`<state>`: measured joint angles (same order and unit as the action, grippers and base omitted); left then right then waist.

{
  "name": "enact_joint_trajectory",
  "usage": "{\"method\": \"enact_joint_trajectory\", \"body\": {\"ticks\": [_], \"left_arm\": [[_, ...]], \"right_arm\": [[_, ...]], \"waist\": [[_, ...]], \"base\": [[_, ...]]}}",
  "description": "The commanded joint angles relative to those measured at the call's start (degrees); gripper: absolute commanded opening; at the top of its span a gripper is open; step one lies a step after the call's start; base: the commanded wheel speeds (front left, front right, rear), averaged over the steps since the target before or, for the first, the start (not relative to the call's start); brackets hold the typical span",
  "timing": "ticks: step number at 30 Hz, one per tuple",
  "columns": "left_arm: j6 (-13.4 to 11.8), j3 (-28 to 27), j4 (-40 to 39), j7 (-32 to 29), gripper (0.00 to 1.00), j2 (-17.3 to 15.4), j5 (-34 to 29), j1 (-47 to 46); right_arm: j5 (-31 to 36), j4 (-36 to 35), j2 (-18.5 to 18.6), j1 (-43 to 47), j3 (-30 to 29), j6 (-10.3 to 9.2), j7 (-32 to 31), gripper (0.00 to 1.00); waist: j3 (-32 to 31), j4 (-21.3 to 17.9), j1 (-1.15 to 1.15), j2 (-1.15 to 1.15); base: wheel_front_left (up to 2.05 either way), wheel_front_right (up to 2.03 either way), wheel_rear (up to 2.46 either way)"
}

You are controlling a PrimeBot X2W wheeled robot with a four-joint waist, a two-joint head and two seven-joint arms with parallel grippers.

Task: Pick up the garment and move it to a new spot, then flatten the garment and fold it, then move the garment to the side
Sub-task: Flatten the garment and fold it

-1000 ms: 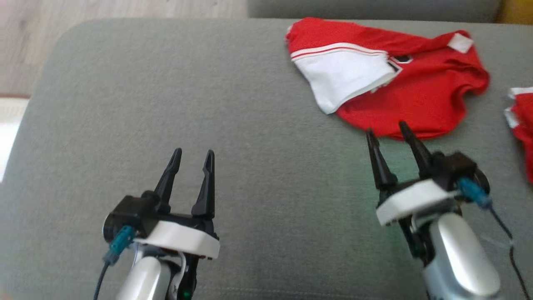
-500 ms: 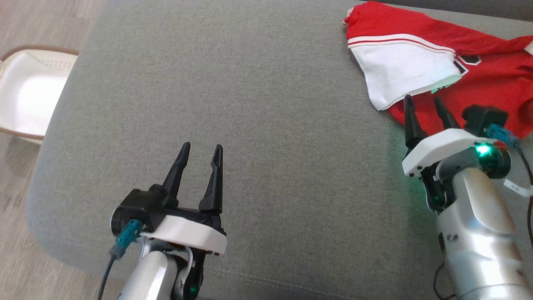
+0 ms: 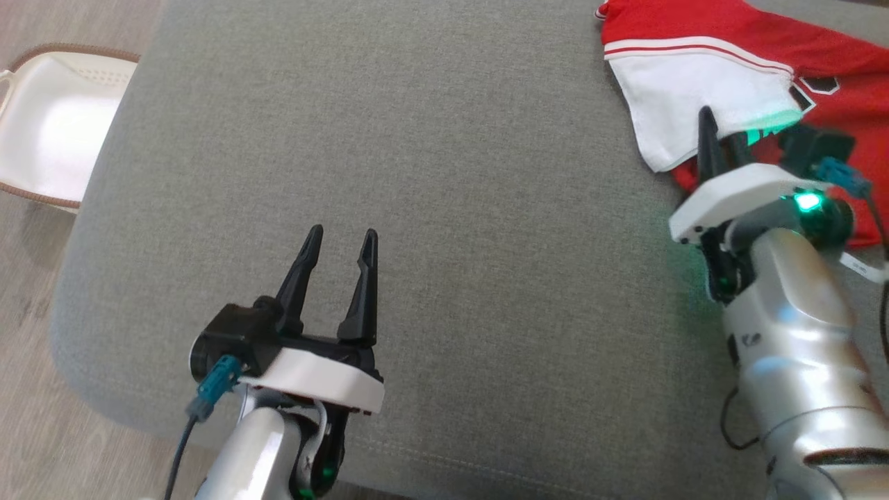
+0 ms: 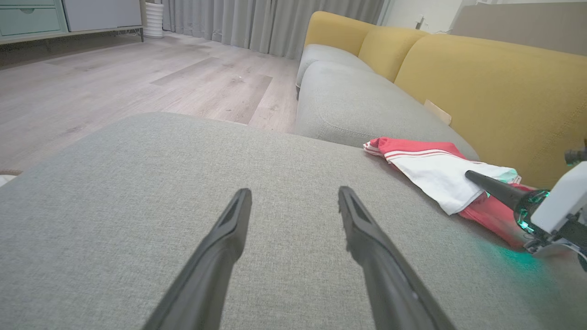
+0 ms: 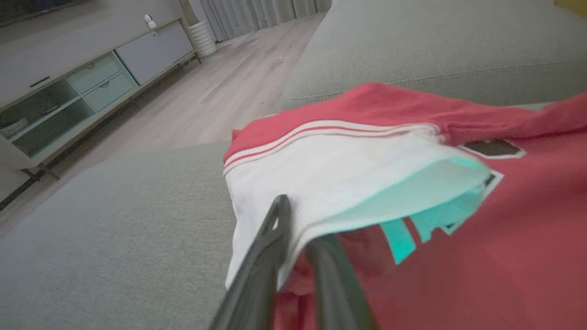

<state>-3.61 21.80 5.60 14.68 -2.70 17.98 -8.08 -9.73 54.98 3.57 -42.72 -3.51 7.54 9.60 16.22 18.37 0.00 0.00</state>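
Seen from the head camera, the left gripper [image 3: 343, 232] is over the bare grey sofa cushion [image 3: 444, 139], its fingers spread apart. The red-and-white sports garment [image 3: 694, 76] lies crumpled at the far right, where the right gripper [image 3: 722, 125] meets it. The left wrist view shows the garment off to the right. In the right wrist view, the fingers are pinched on the white panel's edge, one above and one beneath.

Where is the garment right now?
In the head view's upper right, the garment lies on the grey cushion, its white panel's edge pinched by the right gripper.

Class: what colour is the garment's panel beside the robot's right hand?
White panel, on a red garment; clearest in the head view.
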Motion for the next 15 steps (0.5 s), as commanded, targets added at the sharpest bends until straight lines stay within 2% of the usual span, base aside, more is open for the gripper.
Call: {"method": "enact_joint_trajectory", "body": {"ticks": [1, 8, 15], "left_arm": [[-0.33, -1.41, -1.79, 0.32, 1.00, -0.18, 0.28, -2.12], [-0.08, -2.12, -0.95, 0.32, 1.00, -0.18, -0.31, -1.54], [0.18, -2.34, -0.49, 0.32, 1.00, -0.18, -0.87, 0.04]], "right_arm": [[-1.26, -1.29, -0.69, -1.99, 3.44, -0.05, 1.35, 0.00], [-13.20, -6.98, -0.69, 1.37, 19.71, -0.05, 3.67, 0.00], [-19.74, -16.97, -0.69, 5.71, 28.98, -0.05, 3.03, 0.00]], "waist": [[-0.20, -0.34, 0.00, 0.00], [-3.11, -3.01, 0.00, 0.00], [-6.91, -4.93, 0.00, 0.00]], "base": [[0.00, 0.00, 0.00], [0.00, 0.00, 0.00], [0.00, 0.00, 0.00]]}}
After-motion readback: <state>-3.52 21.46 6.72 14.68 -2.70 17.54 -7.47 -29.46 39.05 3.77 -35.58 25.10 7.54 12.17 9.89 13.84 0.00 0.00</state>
